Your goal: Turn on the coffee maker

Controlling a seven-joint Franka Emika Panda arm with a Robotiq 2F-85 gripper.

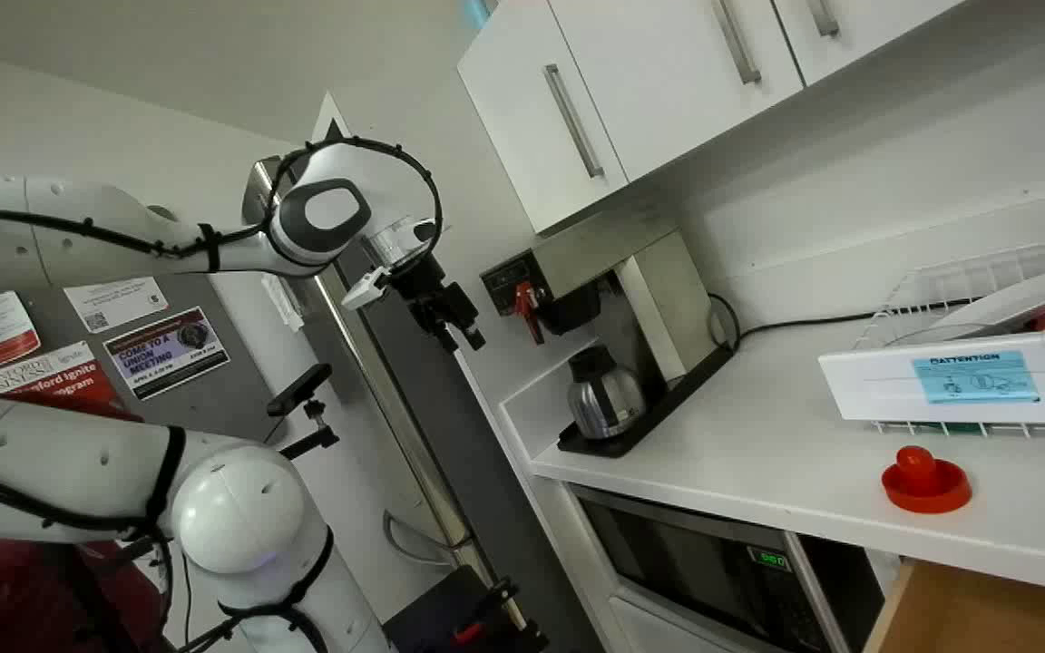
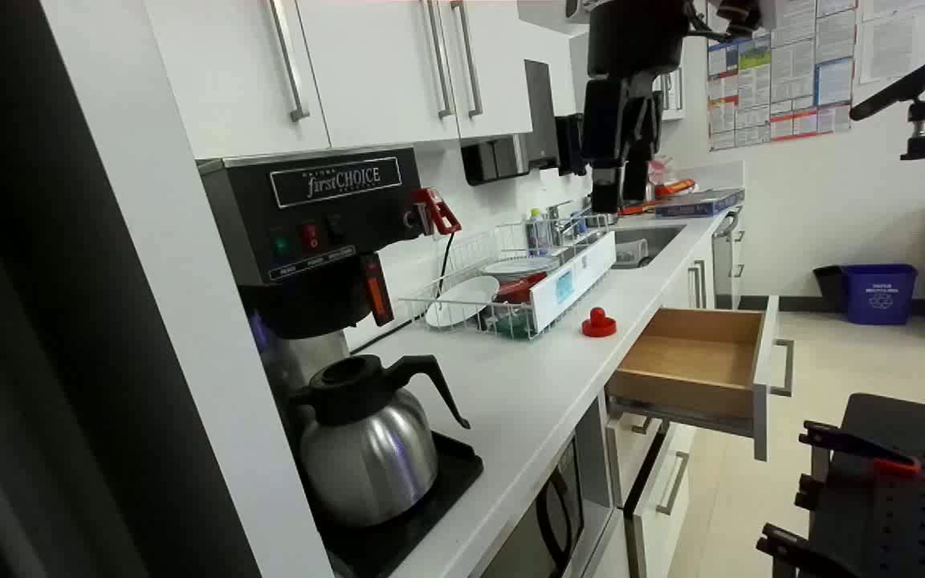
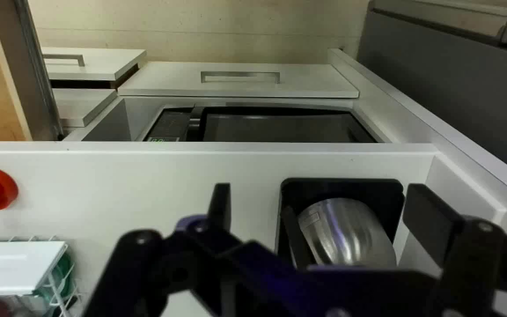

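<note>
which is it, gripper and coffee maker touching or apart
Apart: an exterior view shows the gripper clear of the coffee maker, with wall visible between them.

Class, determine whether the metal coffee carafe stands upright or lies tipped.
Upright: the metal coffee carafe sits base-down on the black tray, its black lid uppermost.

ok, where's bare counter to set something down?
Counter between coffee maker and dish rack, reaching round the rack's front to the red knobbed disc. Crowded: coffee maker's black tray, bearing the carafe; rack, with plates; cord along the back.
</note>
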